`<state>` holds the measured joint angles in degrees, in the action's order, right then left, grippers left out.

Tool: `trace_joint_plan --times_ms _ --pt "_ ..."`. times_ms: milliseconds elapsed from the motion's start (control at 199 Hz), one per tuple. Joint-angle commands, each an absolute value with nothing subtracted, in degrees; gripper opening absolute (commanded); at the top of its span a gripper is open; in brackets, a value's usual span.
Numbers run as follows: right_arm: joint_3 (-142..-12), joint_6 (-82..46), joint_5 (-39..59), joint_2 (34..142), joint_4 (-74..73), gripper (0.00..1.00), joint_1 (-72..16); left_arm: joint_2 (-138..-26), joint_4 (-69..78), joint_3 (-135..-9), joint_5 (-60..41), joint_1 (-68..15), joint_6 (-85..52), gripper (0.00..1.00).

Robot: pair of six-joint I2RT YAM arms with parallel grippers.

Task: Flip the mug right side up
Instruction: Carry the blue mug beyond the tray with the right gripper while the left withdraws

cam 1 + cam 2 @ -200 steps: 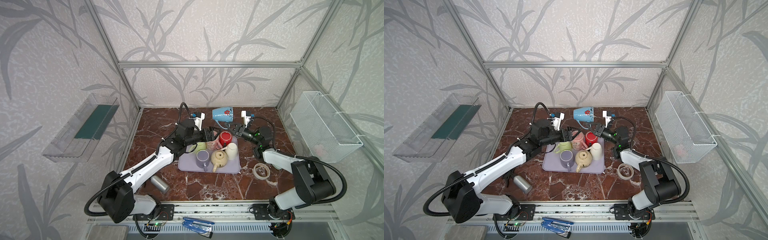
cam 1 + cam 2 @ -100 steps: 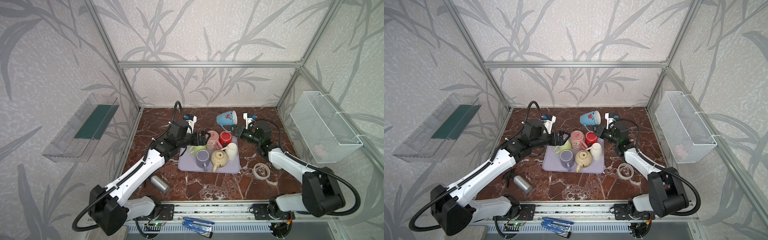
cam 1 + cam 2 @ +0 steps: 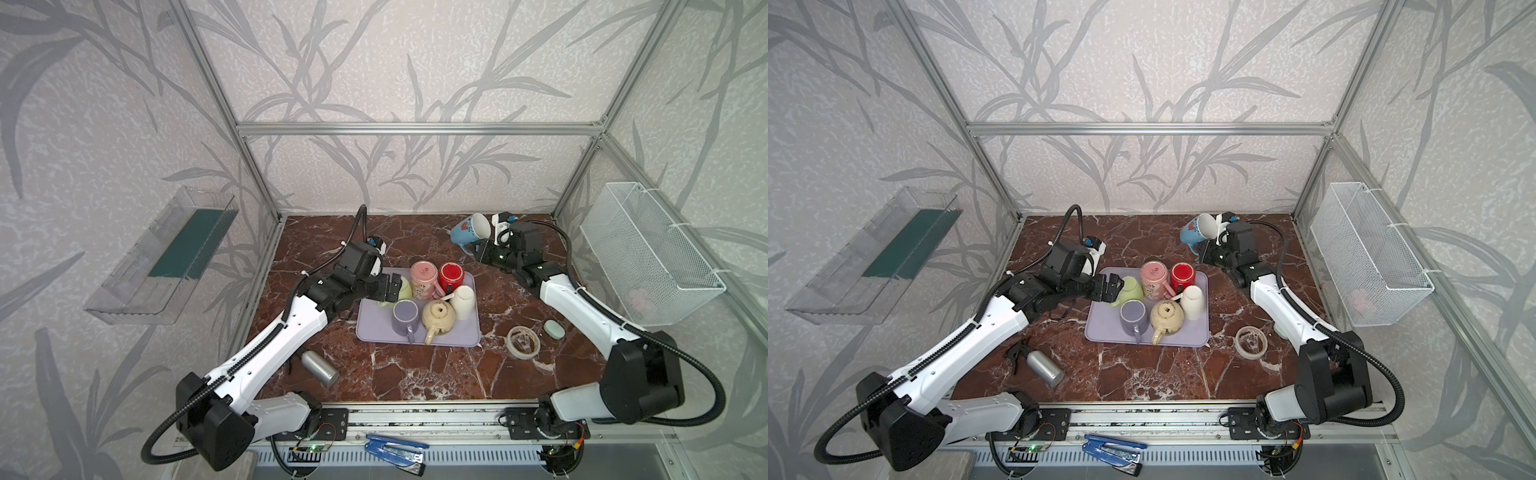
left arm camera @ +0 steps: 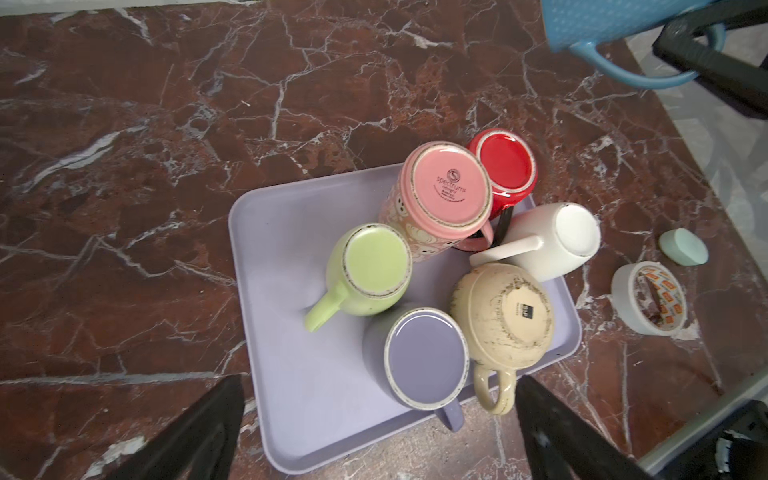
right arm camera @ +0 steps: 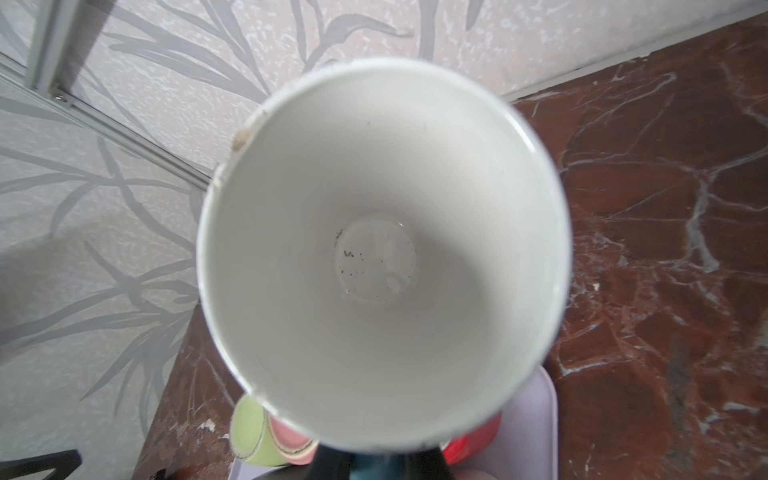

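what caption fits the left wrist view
Open left gripper facing a lilac tray of upside-down mugs, blue mug beyond

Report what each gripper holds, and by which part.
Right gripper: blue ceramic mug with white interior, gripped by its handle. Left gripper: open, holding nothing.

Bright even light, soft shadows, wrist views blurred up close.

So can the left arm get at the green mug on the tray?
Probably yes: the left pincer is open close by the green mug, with nothing between them. The pink mug crowds its far side.
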<state>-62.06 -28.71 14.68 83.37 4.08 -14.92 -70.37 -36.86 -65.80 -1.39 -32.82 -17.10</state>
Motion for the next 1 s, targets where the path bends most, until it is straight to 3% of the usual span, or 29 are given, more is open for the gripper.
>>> trace_joint_plan --times_ms 0,301,998 --pt "-67.0 -22.5 9.3 85.5 8.8 0.0 -14.7 -69.6 -39.6 -64.8 3.5 -32.6 -14.5 0.99" --pt "-74.0 -17.2 2.5 93.8 15.5 0.0 -14.6 -72.4 -38.4 -63.6 5.8 -32.6 -14.3 0.99" --pt "-84.0 -13.7 -2.2 109.3 20.2 0.0 -10.8 -76.1 -38.2 -62.1 6.5 -31.9 -13.9 0.99"
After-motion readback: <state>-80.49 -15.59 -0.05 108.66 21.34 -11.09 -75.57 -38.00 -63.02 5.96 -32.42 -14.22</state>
